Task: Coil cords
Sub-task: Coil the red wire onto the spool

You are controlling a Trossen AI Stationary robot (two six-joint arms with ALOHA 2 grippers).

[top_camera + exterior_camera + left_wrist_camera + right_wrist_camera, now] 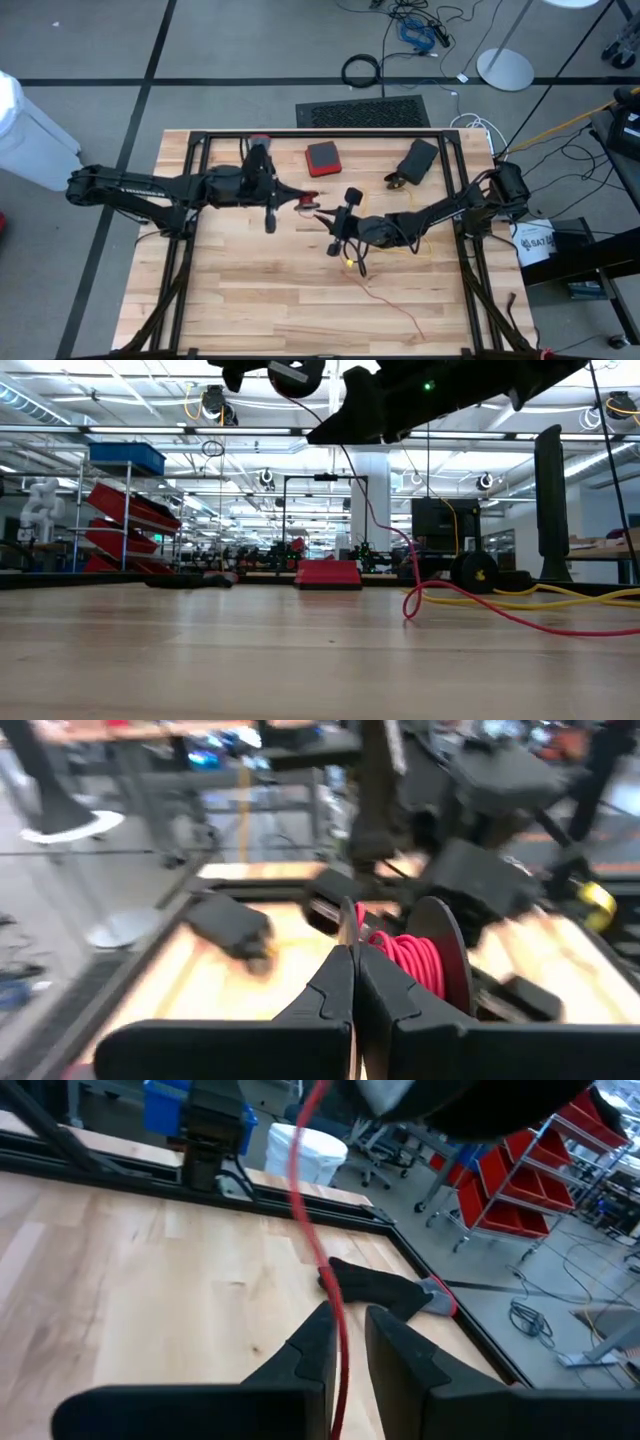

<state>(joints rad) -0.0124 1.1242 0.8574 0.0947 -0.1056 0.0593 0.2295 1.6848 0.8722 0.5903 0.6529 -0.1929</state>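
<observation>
L gripper [352, 982] pressed together on red-wound spool [420, 960], R gripper [345, 1342] fingers slightly apart around thin red cord [318, 1220], wood tabletop [250, 290].

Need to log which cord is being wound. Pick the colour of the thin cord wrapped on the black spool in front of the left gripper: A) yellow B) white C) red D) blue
C: in the left wrist view, red turns of thin cord sit between the discs of the black spool, just past the shut left gripper.
</observation>
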